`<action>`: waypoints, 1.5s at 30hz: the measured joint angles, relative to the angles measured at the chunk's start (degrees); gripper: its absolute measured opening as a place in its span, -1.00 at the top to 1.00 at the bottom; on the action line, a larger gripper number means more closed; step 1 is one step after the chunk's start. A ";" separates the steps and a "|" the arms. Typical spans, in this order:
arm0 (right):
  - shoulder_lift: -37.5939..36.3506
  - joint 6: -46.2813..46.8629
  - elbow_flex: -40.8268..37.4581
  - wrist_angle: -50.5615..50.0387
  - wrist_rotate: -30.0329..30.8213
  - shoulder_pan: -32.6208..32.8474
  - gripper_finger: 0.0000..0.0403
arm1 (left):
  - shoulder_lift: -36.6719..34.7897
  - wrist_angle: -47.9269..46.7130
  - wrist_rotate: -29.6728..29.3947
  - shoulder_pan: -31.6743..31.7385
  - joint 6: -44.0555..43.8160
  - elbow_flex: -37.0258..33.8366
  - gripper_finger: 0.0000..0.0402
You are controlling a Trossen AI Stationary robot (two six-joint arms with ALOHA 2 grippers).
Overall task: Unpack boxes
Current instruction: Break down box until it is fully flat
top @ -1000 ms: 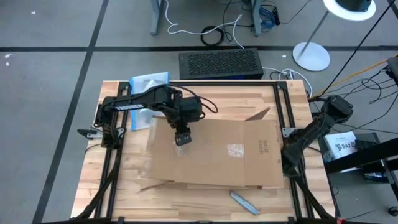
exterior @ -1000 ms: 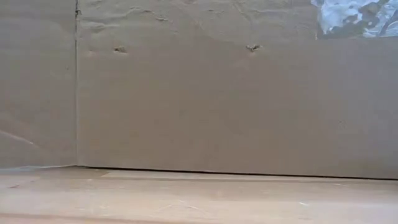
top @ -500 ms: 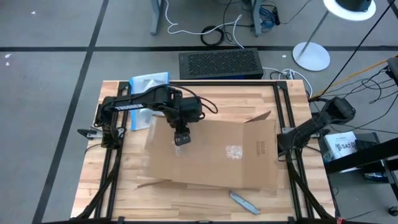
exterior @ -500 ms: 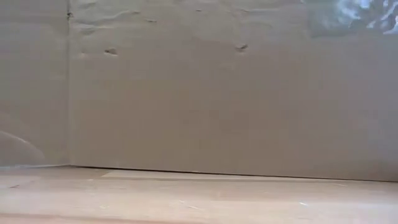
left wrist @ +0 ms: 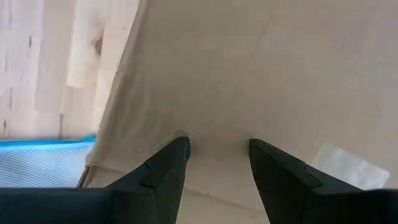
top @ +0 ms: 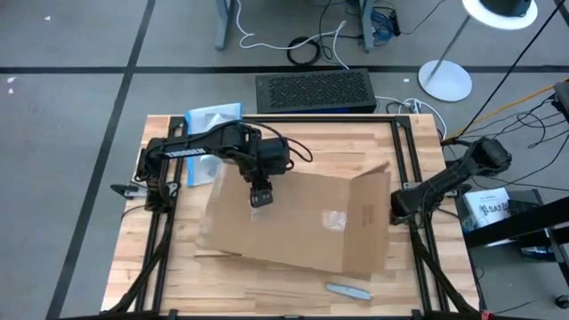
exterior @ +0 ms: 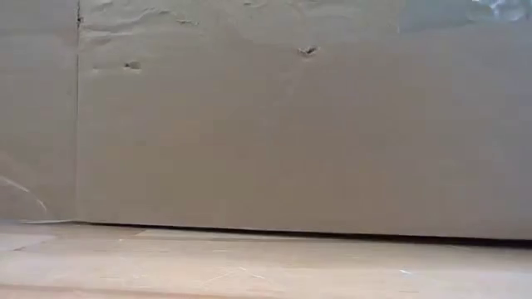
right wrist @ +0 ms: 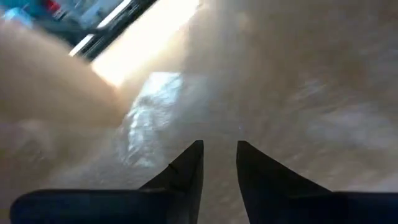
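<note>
1. Cardboard box (top: 293, 222), my landmark for everything here, stands upright and slightly skewed across the middle of the wooden table (top: 356, 142); its brown side fills the whole low view (exterior: 291, 133).
2. One flap (top: 372, 173) at the box's right far corner tilts upward.
3. A patch of clear glossy tape (top: 333, 220) sits on the box's top panel, right of its middle, with small dark print (top: 369, 216) just beyond it toward the right edge.
4. My left gripper (top: 259, 197) hangs above the box's top panel, in its left far part. My two fingers (left wrist: 165, 171) stand apart with their tips above the cardboard, and nothing is clamped between them.
5. My right gripper (top: 396, 208) is at the box's right edge, just beside the raised flap. In the right wrist view my fingers (right wrist: 189, 171) show a narrow gap with cardboard and tape close in front; I cannot tell whether they pinch the edge.
6. A small grey tool (top: 348, 290) lies on the table just off the box's near edge.
7. A clear plastic pouch with blue edge (top: 213, 118) lies past the box's left far corner, partly under my left arm.
8. A black grille-topped unit (top: 313, 91) stands beyond the box, off the table's far edge.
</note>
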 joint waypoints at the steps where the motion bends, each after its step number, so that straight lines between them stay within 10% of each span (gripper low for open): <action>1: -0.88 -0.19 0.00 -0.42 -1.13 1.10 0.57 | 0.00 -0.02 -0.17 0.10 0.12 0.00 0.08; 22: -12.02 1.80 0.03 -1.83 -3.43 12.70 0.66 | 2.51 6.64 -8.68 4.26 -0.96 0.04 0.08; 36: -12.61 6.38 27.63 -56.90 5.96 14.84 0.74 | 8.57 9.22 -22.46 8.72 0.70 -0.04 0.08; 45: -12.33 2.90 37.58 -59.35 5.08 16.38 0.74 | 10.86 12.71 -22.85 11.81 4.51 -0.07 0.08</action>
